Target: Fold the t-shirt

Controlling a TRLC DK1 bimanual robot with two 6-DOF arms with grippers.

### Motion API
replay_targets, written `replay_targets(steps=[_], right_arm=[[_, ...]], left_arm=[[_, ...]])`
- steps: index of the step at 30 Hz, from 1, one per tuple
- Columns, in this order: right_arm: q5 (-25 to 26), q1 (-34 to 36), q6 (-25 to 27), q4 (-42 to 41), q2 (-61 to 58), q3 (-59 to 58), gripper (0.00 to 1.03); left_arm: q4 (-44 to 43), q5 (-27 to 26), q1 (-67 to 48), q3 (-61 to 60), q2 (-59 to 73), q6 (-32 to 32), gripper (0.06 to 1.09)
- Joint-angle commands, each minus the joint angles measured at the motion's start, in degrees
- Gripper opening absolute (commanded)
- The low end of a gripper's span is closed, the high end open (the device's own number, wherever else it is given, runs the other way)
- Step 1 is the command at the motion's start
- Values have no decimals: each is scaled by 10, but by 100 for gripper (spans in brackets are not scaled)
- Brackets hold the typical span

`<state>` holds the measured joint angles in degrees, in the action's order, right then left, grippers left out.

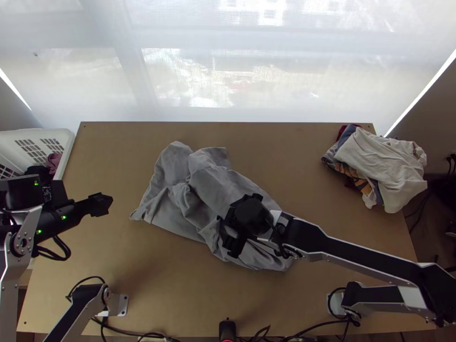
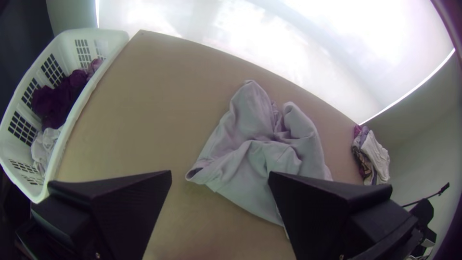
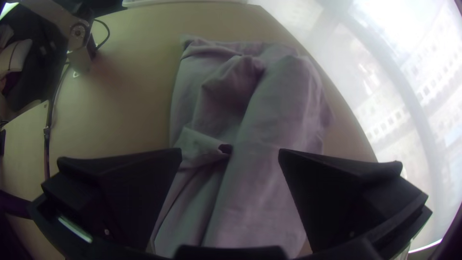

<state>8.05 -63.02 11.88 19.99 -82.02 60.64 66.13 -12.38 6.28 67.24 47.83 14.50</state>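
Observation:
A grey t-shirt (image 1: 219,185) lies bunched and wrinkled across the middle of the table, stretching from upper left to lower right in the top view. Over its lower right part is my right gripper (image 1: 231,228); in the right wrist view the right gripper (image 3: 230,156) stands open, with the shirt (image 3: 269,183) below and between its fingers. My left gripper (image 1: 101,204) is at the table's left side, apart from the shirt. The left wrist view has the left gripper (image 2: 220,175) open, the shirt (image 2: 260,159) lying beyond it.
A white laundry basket (image 2: 72,120) with dark and light clothes stands at the table's left edge. A pile of clothes (image 1: 379,165) lies at the back right corner. Bare table (image 1: 273,139) lies behind the shirt, and more in front of it.

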Motion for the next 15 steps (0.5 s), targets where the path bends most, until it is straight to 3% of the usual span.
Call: replay_targets(steps=[1, 15], right_arm=[[-34, -15, -31, 2, -80, 9, 87], [-38, -4, -38, -28, -148, 39, 84]], left_arm=[[-9, -1, 31, -76, -50, 2, 104], [-41, -16, 44, -106, -35, 3, 104]])
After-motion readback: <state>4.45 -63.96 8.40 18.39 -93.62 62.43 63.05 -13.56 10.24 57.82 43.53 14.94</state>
